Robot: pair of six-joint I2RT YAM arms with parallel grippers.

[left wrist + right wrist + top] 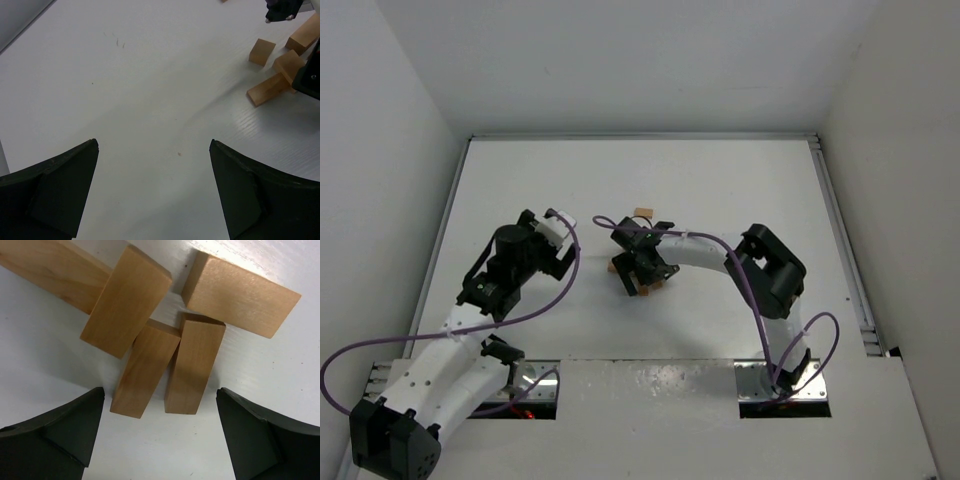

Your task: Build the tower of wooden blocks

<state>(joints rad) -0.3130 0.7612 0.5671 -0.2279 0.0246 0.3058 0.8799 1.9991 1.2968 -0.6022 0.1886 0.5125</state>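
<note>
The right gripper (160, 407) has two matte black, wedge-shaped fingers (70, 427) spread wide and holding nothing. Just beyond their tips lie the wood blocks (145, 370): smooth, light orange-tan rectangles with a fine grain and sharp edges. Two long ones lie side by side between the fingers, pointing to 12 o'clock. A third slants across at 11 o'clock and seems to overlap its neighbours. A broad flat one sits at 1 o'clock, and another runs off at 10 o'clock.

The left gripper (152, 150) also has dark fingers (60, 185) spread wide and empty, above the bare, faintly ribbed white table (150, 75). At its 1 o'clock lie more tan blocks, one a small cube (262, 51).

From above, the blocks (642, 214) sit scattered at the table's (720, 180) centre, under the right gripper (640, 268). The left gripper (557, 232) is at their 9 o'clock, apart from them.
</note>
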